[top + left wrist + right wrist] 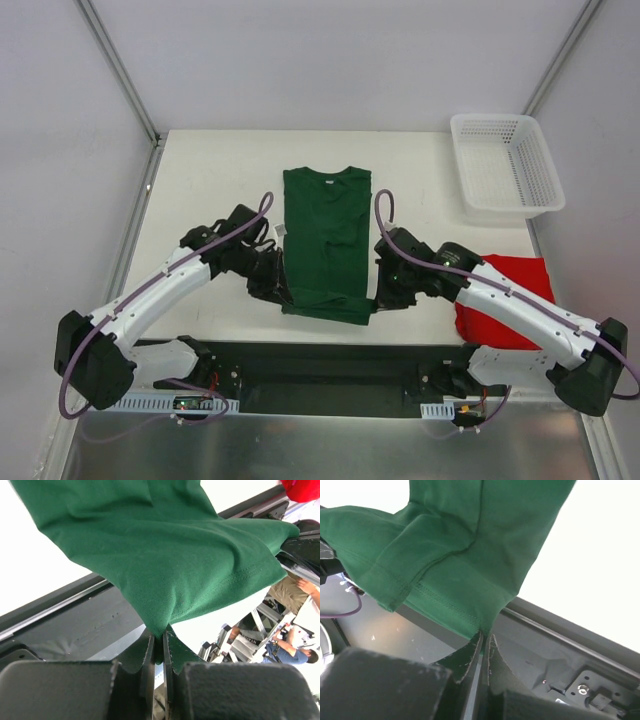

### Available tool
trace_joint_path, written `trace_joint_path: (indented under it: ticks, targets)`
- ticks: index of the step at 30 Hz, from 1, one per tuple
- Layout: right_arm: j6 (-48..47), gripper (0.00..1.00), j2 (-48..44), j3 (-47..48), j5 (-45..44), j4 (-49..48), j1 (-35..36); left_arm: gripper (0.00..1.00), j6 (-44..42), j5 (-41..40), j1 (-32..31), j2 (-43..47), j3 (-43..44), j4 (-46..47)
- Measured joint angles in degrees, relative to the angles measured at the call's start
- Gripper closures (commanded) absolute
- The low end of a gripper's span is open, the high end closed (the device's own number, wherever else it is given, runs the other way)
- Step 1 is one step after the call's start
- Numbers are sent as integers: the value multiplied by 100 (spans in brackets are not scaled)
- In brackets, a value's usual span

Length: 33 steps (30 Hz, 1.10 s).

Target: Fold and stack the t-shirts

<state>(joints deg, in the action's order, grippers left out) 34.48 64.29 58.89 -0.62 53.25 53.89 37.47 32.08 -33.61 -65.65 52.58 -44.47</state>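
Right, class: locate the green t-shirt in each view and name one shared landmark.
Top external: green t-shirt, table centre, near hem lifted.
Left wrist: green t-shirt fills upper frame, corner pinched below.
Right wrist: green t-shirt fills upper left, corner pinched below.
Shared landmark: black rail at table's near edge.

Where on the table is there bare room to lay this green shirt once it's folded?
Largest bare patch: the table between the green t-shirt and its left edge, toward the far side. A narrower one lies between shirt and basket. Crowded: the near edge, where left hand and right hand pinch the hem, and the red t-shirt at right.
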Motion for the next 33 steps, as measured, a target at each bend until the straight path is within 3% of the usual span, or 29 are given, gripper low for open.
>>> trace_joint_path:
  ticks: [11,33]
  targets:
    - [-809,99,472,363,308,-151,-861,100,-542,0,424,-927,678,-94]
    - [-2157,99,2376,1687,1043,-337,-2050,100,-1086,-129,1198,-2706,1967,-111]
